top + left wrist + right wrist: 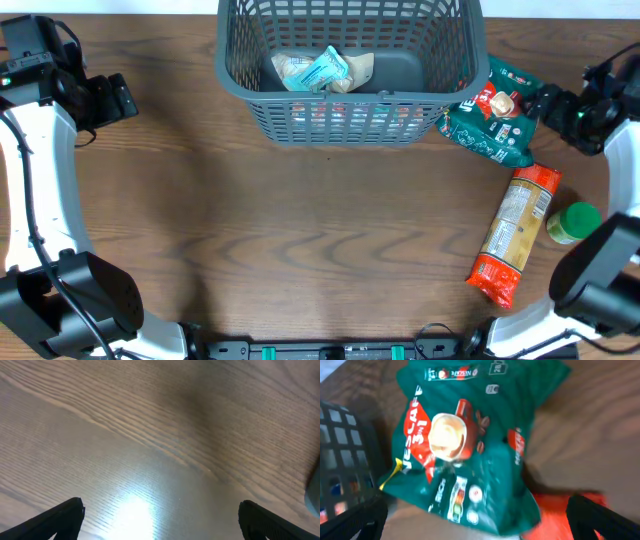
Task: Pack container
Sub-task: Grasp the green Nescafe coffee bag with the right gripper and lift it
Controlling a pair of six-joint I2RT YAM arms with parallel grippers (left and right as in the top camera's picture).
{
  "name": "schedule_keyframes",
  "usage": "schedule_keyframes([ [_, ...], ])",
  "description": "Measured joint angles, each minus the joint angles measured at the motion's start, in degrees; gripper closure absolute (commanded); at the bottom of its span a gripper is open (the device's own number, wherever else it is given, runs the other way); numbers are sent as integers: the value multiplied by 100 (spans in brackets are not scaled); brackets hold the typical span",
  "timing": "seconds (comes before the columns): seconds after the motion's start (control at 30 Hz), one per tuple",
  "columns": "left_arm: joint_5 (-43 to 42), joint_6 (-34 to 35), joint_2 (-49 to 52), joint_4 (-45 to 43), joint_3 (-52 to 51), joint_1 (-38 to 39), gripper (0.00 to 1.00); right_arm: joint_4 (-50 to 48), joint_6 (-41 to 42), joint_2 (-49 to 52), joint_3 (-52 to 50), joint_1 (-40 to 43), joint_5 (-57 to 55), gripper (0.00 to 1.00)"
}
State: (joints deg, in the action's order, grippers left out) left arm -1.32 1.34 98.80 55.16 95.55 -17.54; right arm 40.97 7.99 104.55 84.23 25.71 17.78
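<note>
Large dark grey slotted plastic container (300, 97) stands at the far middle of the brown wooden table (150, 435), with a green foil coffee bag (465, 445) just beside its right wall. Right gripper (475, 512) is spread wide before the bag, grasping nothing. Left gripper (160, 515) is likewise released, over bare wood.

The basket (350, 118) reaches the top edge overhead, but the inside of its far wall is seen. Inside it a teal packet (327, 68) covers part of a pale packet (288, 70), and the print on both is too small to read. In the right wrist view, the green bag (470, 445) beside the basket is sharp enough to read "NESCAFE 3in1", and the red packet (570, 517) is an orange smear cut by the bottom edge. Farther right of the basket, the right arm (600, 270) hides part of a green-capped jar (573, 222). The left gripper (160, 505) and right gripper (476, 502) show only finger ends; the rest is cut off below.
</note>
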Motion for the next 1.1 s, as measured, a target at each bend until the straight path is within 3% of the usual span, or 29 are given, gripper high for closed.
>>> schedule_keyframes([
  [0.23, -2, 0, 0, -4, 0, 46, 1, -643, -15, 450, 2, 0, 79, 1],
  [0.93, 0, 15, 0, -4, 0, 372, 1, -1388, -87, 1784, 44, -13, 522, 1],
  [1.0, -2, 15, 0, -4, 0, 374, 1, -1445, -87, 1864, 72, -28, 636, 5],
  [1.1, 0, 15, 0, -2, 0, 378, 2, -1486, -81, 1961, 144, -103, 778, 26],
])
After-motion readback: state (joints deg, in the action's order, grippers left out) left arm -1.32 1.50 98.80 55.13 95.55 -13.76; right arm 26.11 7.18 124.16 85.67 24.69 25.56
